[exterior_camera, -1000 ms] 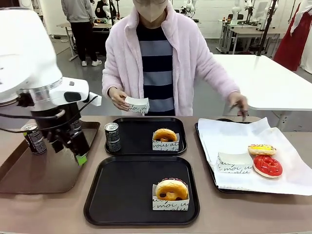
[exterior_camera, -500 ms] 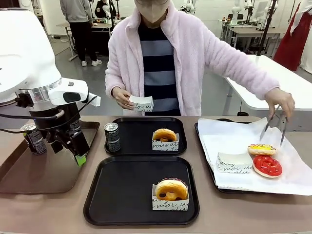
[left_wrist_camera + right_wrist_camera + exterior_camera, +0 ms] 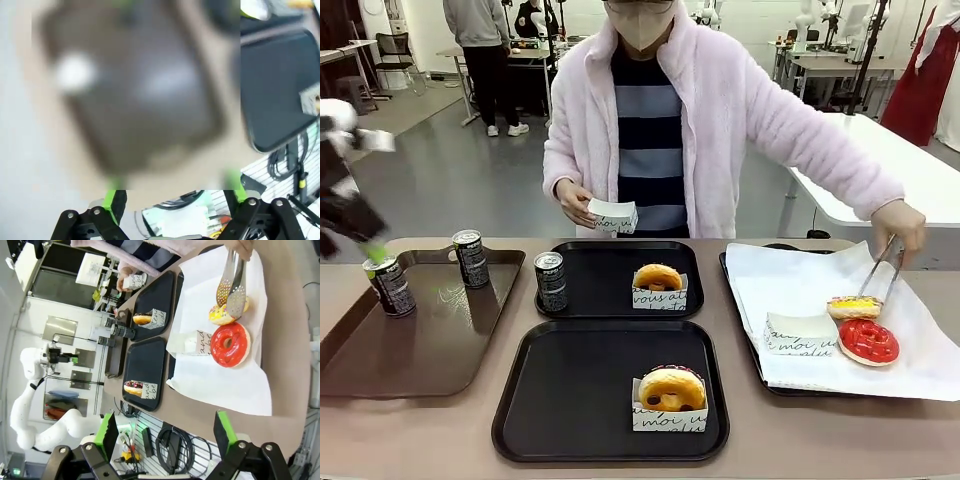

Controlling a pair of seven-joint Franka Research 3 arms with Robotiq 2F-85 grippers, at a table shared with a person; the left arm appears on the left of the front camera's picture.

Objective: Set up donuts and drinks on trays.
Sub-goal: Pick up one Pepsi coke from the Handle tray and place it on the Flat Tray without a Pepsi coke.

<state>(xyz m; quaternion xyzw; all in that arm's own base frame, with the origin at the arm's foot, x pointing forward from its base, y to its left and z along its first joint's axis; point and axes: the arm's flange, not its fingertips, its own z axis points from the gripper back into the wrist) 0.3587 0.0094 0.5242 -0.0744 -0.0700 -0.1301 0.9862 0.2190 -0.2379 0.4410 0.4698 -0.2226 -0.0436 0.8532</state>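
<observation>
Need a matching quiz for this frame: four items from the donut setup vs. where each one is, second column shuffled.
Things:
1. yellow-iced donut
2. red-iced donut
3. leftmost can
4. rightmost can

Places:
a. on the far black tray
b. lying on the white paper, not gripped
c. on the brown tray
d. at the tips of the tongs

Pairs: 1-d, 2-b, 3-c, 4-a.

Drinks x3 [image 3: 551, 281]. Donuts x4 [image 3: 671, 388]: 2 sleeved, 1 yellow-iced [image 3: 855, 306], 1 red-iced [image 3: 869, 340]. Black trays x3 [image 3: 570, 400]. Brown tray x1 [image 3: 420, 350]. Empty sleeves x2 [image 3: 800, 335]. Tongs x1 [image 3: 882, 265].
</observation>
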